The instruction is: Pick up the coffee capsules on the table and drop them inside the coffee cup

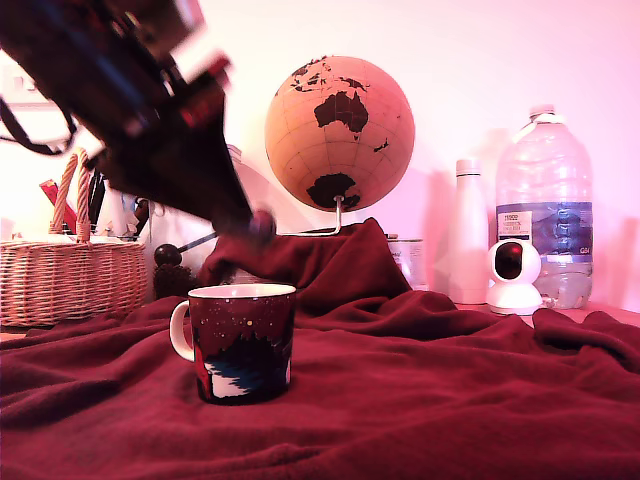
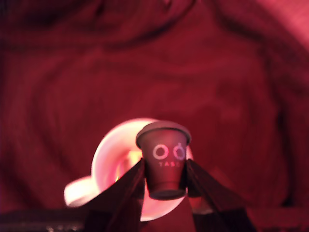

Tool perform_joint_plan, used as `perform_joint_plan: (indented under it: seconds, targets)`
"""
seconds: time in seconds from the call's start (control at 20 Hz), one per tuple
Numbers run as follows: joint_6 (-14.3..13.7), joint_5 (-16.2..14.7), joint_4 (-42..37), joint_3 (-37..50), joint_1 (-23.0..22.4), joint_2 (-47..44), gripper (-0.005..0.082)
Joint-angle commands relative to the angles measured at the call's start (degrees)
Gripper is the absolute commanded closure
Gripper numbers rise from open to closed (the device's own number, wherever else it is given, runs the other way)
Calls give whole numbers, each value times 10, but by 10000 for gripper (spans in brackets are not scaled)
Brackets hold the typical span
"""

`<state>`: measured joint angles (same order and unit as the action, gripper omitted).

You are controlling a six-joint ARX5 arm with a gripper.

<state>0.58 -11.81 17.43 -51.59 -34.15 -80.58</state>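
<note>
In the wrist view my gripper [image 2: 164,170] is shut on the coffee capsule [image 2: 164,153], a small tapered cup with a wider flat rim and a printed logo; it looks dark here against the light. Straight below it is the pale open mouth of the coffee cup [image 2: 109,151], with its white handle [image 2: 78,191] off to one side. In the exterior view the speckled dark mug [image 1: 243,342] stands upright on the rumpled dark red blanket over the table [image 1: 450,400]. My blurred arm comes down from the upper left, and the gripper [image 1: 258,224] hangs above and slightly behind the mug.
A wicker basket [image 1: 70,282] stands at the exterior view's left. Behind the mug the blanket rises in a hump [image 1: 335,262] in front of a cork globe [image 1: 340,130]. At the right are a white bottle [image 1: 468,235], a small white camera [image 1: 513,275] and a large water bottle [image 1: 545,200].
</note>
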Motion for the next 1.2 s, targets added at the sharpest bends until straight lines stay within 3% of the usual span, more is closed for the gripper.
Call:
perform_joint_plan:
  seconds: [0.0,0.1,1.0,1.05,1.1,1.15]
  targets:
    - [-12,6,15,-19,-4,-23,589]
    - [-21,10,34,-37,-4,-42,589]
    - [-21,18,52,-52,-4,-54,586]
    - [-21,19,53,-52,-3,-54,566]
    - [-21,18,53,-52,-4,-54,468]
    - [-21,18,53,-52,-4,-54,317]
